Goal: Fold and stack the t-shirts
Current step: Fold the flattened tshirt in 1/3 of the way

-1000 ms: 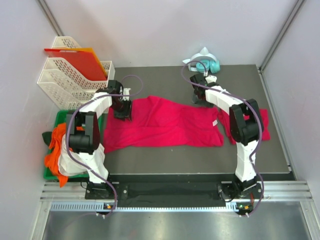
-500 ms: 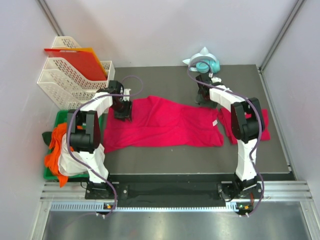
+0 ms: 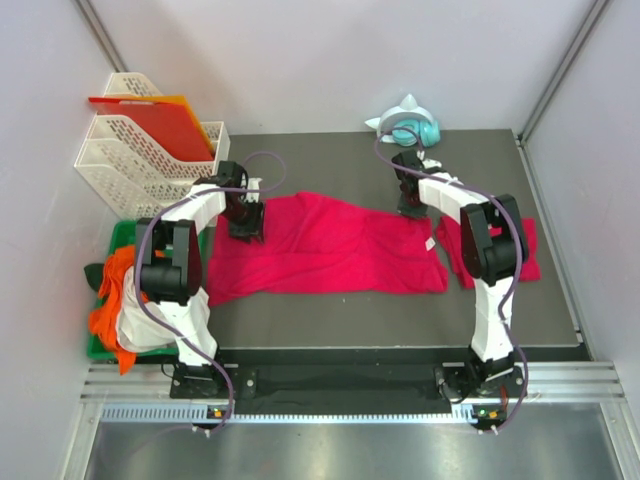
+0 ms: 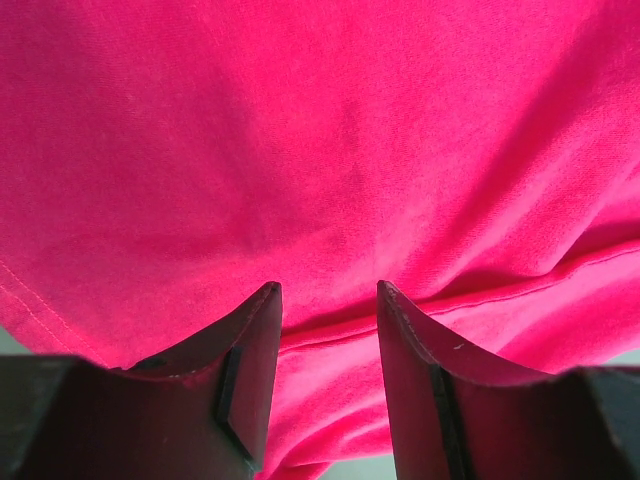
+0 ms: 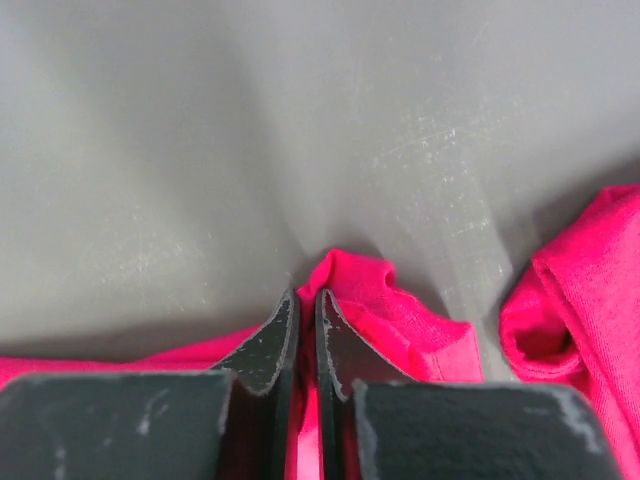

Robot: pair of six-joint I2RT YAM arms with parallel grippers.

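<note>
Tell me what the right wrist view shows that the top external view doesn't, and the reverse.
Right wrist only: the right gripper up close, jaws shut on a raised pinch of the spread t-shirt at its edge, with bare grey table beyond.
Top external only: the whole shirt laid out flat, the left gripper at its far left corner, and the white trays behind.
Both: the right gripper sitting at the spread t-shirt's far right corner.
</note>
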